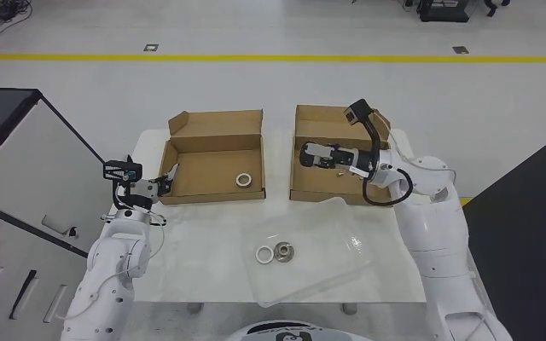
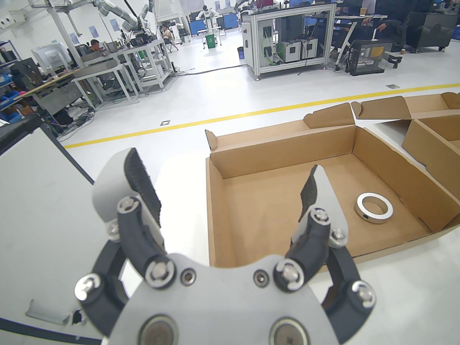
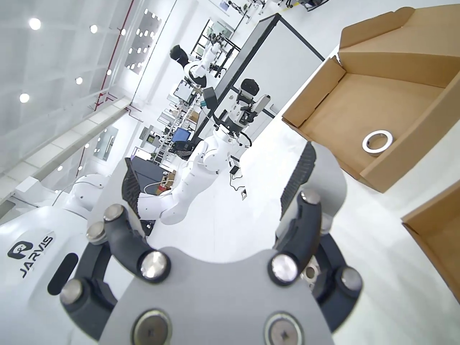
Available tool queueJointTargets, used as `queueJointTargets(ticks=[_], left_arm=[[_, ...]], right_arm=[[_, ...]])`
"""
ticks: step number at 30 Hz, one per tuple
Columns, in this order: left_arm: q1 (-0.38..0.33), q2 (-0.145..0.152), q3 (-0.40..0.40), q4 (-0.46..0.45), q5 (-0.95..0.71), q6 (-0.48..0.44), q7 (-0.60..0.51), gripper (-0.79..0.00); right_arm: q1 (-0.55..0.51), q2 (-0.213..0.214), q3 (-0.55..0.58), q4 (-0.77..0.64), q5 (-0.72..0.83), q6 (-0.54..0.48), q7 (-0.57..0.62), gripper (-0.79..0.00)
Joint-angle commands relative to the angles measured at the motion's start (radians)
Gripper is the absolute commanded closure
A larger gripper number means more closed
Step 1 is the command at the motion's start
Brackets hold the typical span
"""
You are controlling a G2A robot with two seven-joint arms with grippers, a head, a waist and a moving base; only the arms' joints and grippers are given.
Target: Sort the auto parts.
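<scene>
1 pale metal ring (image 1: 243, 179) (image 2: 373, 208) (image 3: 377, 141), flat with a wide bore and a small hole in its outer wall, lies on the floor of the left cardboard box (image 1: 213, 198) (image 2: 215, 217) (image 3: 395, 166), near the corner closest to the right cardboard box (image 1: 320, 115) (image 2: 420, 145). Both boxes are brown, with their lid flaps folded back, and stand side by side on the white table (image 1: 196, 256).

Nearer the robot, a clear plastic tray (image 1: 324, 264) holds 2 more parts just beside each other: a white ring (image 1: 264, 253) and a grey nut-like piece (image 1: 284, 251). A small item (image 1: 358, 243) lies towards the tray's far right corner, too small to tell what it is.

The left gripper (image 1: 168, 179) (image 2: 222, 161) sits at the left box's outer end, its 2 fingers spread wide with nothing between them. The right gripper (image 1: 304, 154) (image 3: 217, 159) is above the right box, its fingers also spread wide and holding nothing.
</scene>
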Motion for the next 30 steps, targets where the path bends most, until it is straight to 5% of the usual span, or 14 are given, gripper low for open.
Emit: queueJointTargets(ticks=[1,30], left_arm=[[0.0,0.0,0.0,0.0,0.0,0.0,0.0,-0.785],[0.0,0.0,0.0,0.0,0.0,0.0,0.0,-0.785]], right_arm=[[0.0,0.0,0.0,0.0,0.0,0.0,0.0,-0.785],[-0.017,0.038,0.116,0.041,0.228,0.04,0.144,-0.785]])
